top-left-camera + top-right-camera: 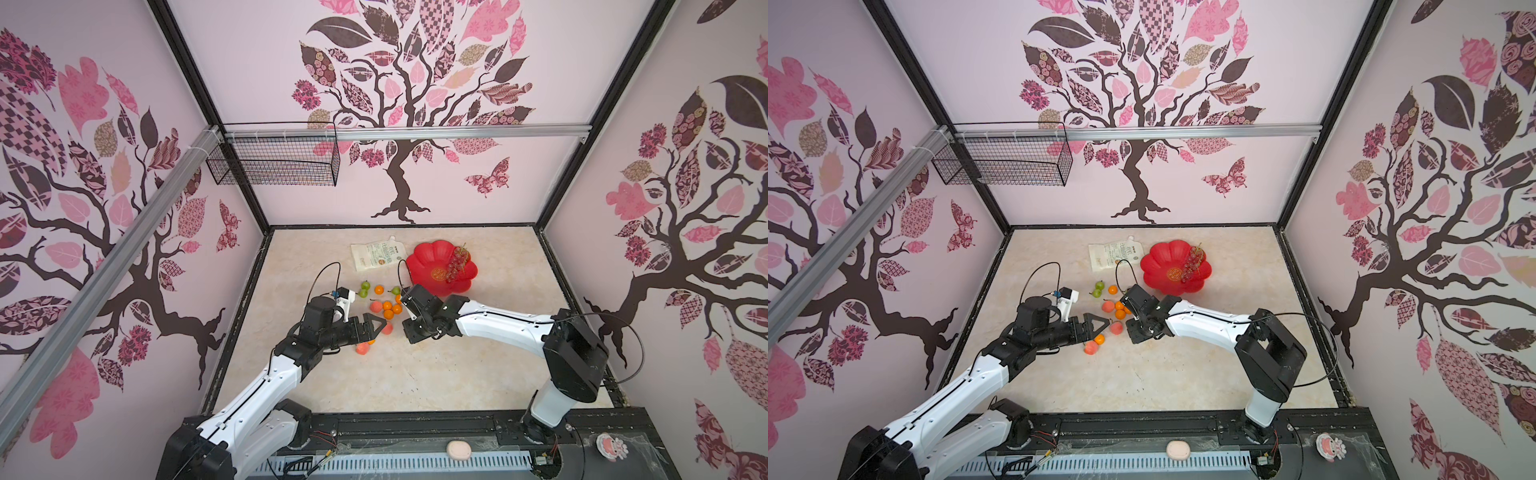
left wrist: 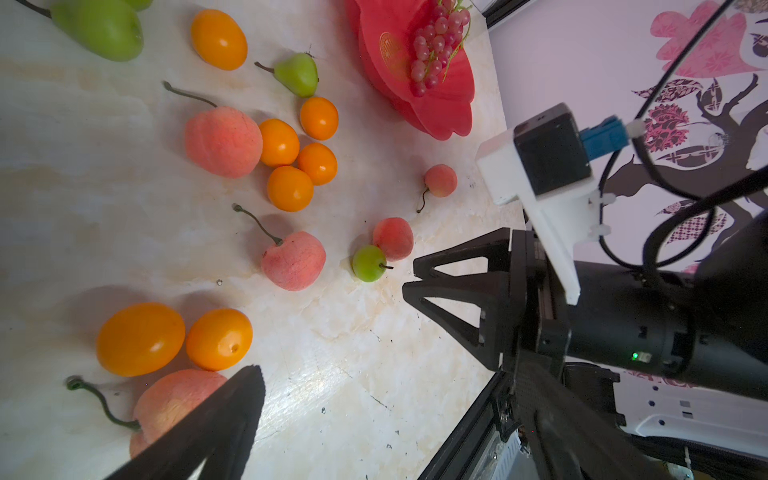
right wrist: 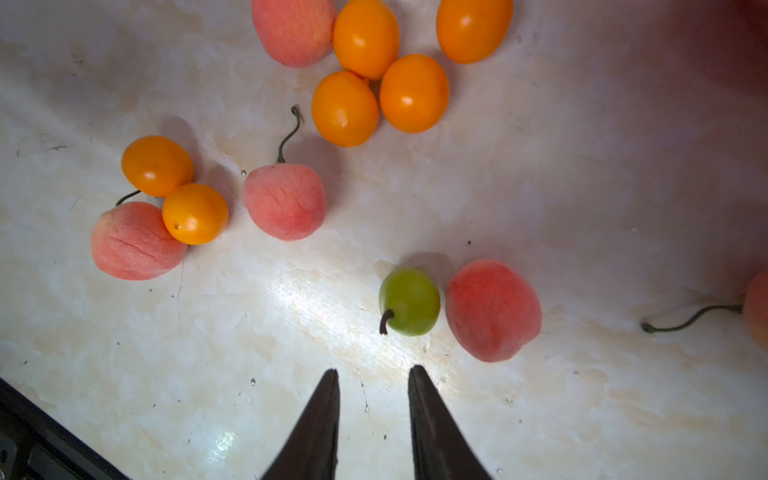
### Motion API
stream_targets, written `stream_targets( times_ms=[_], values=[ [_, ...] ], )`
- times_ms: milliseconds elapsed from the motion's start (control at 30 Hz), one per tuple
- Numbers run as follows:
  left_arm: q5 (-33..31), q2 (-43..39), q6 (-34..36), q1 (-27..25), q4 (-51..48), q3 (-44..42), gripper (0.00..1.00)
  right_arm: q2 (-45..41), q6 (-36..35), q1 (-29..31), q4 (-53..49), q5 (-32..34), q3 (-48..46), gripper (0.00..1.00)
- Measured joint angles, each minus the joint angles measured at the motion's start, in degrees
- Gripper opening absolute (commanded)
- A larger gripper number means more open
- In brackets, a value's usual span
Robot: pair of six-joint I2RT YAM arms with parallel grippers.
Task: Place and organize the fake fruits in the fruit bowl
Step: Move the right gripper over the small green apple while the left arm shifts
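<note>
Beneath the right gripper (image 3: 372,374): two black fingers parted with nothing between them, tips low over the table.
Just past those tips: a small green plastic apple (image 3: 409,301) with a brown stem, clear of the fingers. It touches a pink-red plastic peach (image 3: 492,309) at its side.
Farther out: four glossy orange tangerines (image 3: 413,93) huddle together. A stemmed peach (image 3: 284,201) lies alone, and two more tangerines rest against another peach. All are on the table, between the two arms.
Back of the spread: green pears (image 1: 365,285) with dark stems.
At the left gripper (image 1: 381,326): fingers spread wide and holding nothing, with the stemmed peach just beside one tip.
Behind the right arm's wrist: a shallow glossy red fruit bowl (image 1: 419,254) with a petal rim and a gold emblem, nearer the back wall.
Inside it: a pinkish-red grape bunch (image 1: 457,262) draped along the right side, its stalk over the rim.
Left of the bowl: a white printed pouch (image 1: 374,257) lying flat, just beside it.
Surface: a beige marbled tabletop (image 1: 415,374), flecked with small dark specks.
Room: pale pink walls (image 1: 257,62) printed with brown-and-pink trees. A black wire basket (image 1: 274,162) hangs from an aluminium rail at the back left. A pale pink oval lump (image 1: 459,450) sits on the black front ledge.
</note>
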Motion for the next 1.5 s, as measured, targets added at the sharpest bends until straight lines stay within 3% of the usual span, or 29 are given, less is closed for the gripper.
stream_targets(
  times_ms=[933, 1500],
  values=[
    [1.07, -0.72, -0.20, 0.37, 1.03, -0.09, 0.98, 5.55, -0.81, 0.04, -0.50, 0.87, 4.48, 0.28],
    [1.22, -0.74, -0.20, 0.37, 1.05, -0.09, 0.98, 7.17, -0.72, 0.04, -0.76, 2.36, 5.46, 0.15]
  ],
)
